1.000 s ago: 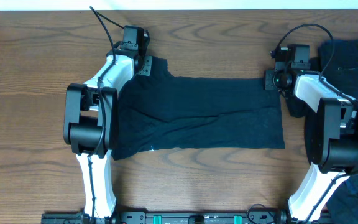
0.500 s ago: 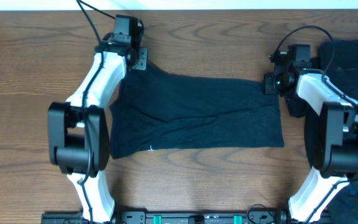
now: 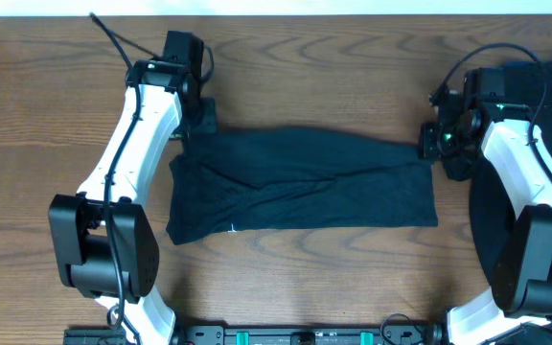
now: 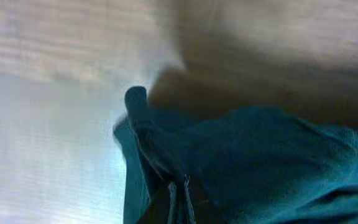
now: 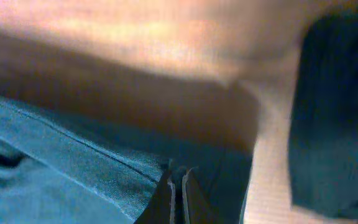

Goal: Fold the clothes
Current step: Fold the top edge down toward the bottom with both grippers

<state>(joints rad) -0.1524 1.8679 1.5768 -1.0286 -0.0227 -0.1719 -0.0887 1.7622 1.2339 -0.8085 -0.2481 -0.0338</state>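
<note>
left claw (image 3: 189, 127) | right claw (image 3: 435, 147) | each apparently pinching far T-shirt (image 3: 305, 182) corner

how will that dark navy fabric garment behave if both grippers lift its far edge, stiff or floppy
Probably floppy: the dark navy fabric garment lies wrinkled and bunches where the left gripper and right gripper pinch its far corners, so its middle would likely sag. It looks thin, so probably light.
</note>
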